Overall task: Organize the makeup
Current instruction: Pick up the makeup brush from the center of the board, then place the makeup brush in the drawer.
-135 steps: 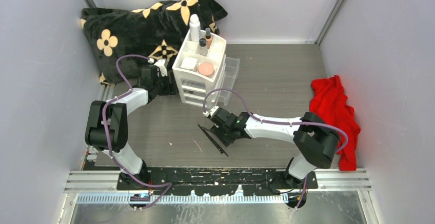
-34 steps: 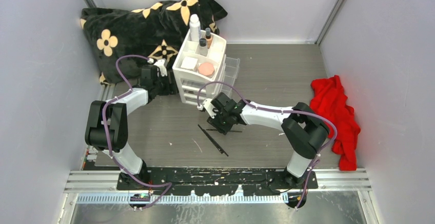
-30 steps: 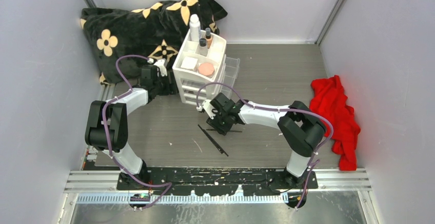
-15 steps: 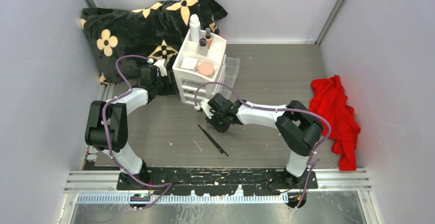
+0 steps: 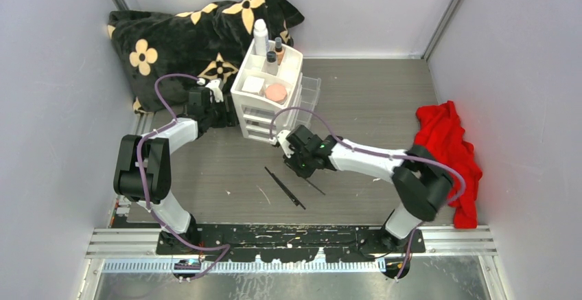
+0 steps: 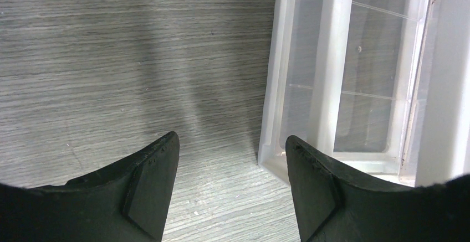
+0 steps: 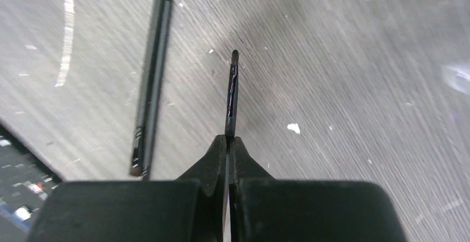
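Note:
My right gripper (image 5: 300, 165) (image 7: 228, 140) is shut on a thin black pencil (image 7: 231, 95), which sticks out ahead of the fingertips just above the table; it also shows in the top view (image 5: 316, 188). Two more black pencils lie on the table beside it. The white bottle (image 5: 261, 37), tan dark-capped bottle (image 5: 272, 60), white square box (image 5: 252, 84) and pink compact (image 5: 276, 92) sit in the top tray of the white drawer unit (image 5: 255, 118). My left gripper (image 5: 224, 112) (image 6: 230, 148) is open and empty, low at the unit's left side.
Clear drawers (image 5: 310, 94) (image 6: 332, 76) stick out of the unit. A black flowered cushion (image 5: 185, 39) lies behind it at the back left. A red cloth (image 5: 449, 156) lies at the right wall. White crumbs dot the table near the pencils.
My right gripper has closed on the pencil that lay crosswise under it and swung it to point toward the near right; the right elbow shifted right. The left arm has not moved.

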Action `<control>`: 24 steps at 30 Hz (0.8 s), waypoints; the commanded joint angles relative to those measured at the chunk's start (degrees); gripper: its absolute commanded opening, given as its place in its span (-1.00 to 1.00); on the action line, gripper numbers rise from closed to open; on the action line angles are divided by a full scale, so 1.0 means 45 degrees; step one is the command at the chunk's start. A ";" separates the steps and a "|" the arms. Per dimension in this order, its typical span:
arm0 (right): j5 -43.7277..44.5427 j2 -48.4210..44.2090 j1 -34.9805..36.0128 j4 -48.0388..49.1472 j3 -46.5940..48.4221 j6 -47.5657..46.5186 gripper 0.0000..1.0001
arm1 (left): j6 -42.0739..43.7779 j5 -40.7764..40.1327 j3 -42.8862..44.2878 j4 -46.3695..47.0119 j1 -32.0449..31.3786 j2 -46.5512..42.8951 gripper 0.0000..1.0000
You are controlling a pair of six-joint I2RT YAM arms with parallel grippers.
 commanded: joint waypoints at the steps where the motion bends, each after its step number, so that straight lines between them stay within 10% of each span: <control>1: -0.0078 -0.3004 0.0022 0.0244 0.0177 0.0995 -0.98 | -0.0063 0.0330 0.0228 0.0462 0.0056 -0.0311 0.41; 12: 0.1258 -0.5281 -0.0353 -0.0117 0.0865 0.2542 -0.98 | -0.0167 0.0472 0.0150 0.0521 0.0058 -0.0436 0.42; 24: 0.0993 -0.5694 -0.4229 0.4194 0.0854 0.5419 -0.98 | -0.0205 0.0538 0.0186 0.0487 0.0058 -0.0522 0.42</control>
